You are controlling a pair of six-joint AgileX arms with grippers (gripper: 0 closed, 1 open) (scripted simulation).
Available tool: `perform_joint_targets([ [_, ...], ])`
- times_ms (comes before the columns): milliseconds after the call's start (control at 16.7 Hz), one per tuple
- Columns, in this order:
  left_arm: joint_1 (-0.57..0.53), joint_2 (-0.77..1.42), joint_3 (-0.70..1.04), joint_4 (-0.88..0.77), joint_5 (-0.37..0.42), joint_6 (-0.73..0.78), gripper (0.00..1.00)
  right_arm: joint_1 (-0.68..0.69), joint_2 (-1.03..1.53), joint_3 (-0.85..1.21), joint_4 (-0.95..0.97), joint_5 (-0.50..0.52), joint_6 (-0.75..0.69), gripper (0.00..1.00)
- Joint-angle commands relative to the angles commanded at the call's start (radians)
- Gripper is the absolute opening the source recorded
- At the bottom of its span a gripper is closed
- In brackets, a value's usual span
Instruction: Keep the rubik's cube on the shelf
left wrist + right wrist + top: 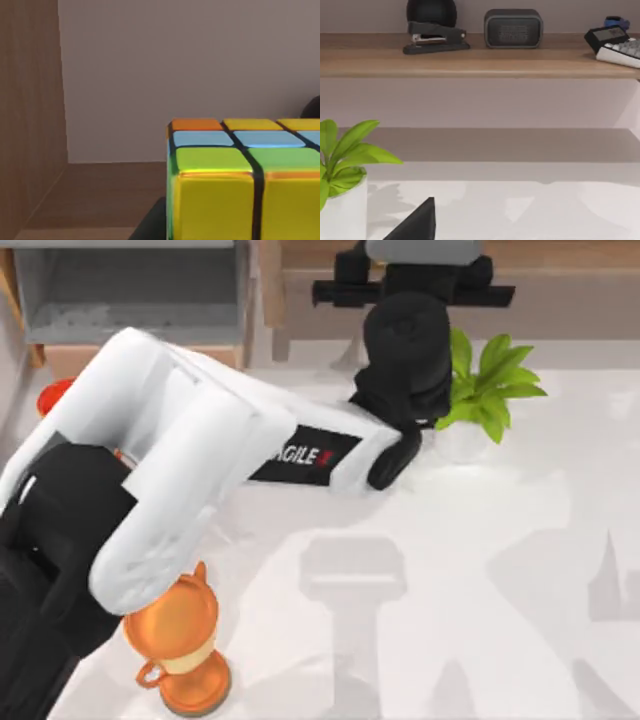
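Across the white counter [480, 570], seen from above, the left AgileX arm [190, 460] reaches from the near left corner toward the back middle, white links first, then the black wrist [405, 365] rising against the shelf [560, 290]. Shelf is a long light-brown wooden ledge with a greyish-brown front, running along the back edge to the right. At back left sits a grey-lined open box [130, 290] with a wood front.

Left wrist view: wooden floor and side wall of the shelf, plain wall behind. The rubik's cube [245, 180] sits close to the camera, yellow face forward, green, blue, orange and yellow squares on top. It is at shelf level; whether it rests on the wood cannot be told. A dark finger [150, 222] of the left claw shows beside the cube's lower edge; cannot tell how far the claw is open or whether it grips the cube.

Right wrist view: on the shelf top, a black stapler [436, 40], a dark speaker [513, 28] beside it, and a calculator [615, 42] further along. A potted plant [490, 385] in a white pot stands on the counter just beside the left wrist, below the shelf.

Near left on the counter stands an orange trophy cup [180, 650], partly under the arm. A red object [52, 395] peeks out behind the arm at far left.
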Motion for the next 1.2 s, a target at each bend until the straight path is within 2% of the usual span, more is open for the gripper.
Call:
perform_joint_targets([
  [300,0.069,0.098,0.212,-0.134,0.044,-0.021,0.0,0.0,0.0,0.0,0.0,0.0,0.0,1.0],
  [660,0.082,0.113,0.245,-0.154,0.046,-0.038,0.0,0.0,0.0,0.0,0.0,0.0,0.0,1.0],
  [1200,0.082,0.113,0.245,-0.154,0.046,-0.038,0.68,0.0,0.0,0.0,0.0,0.0,0.0,1.0],
])
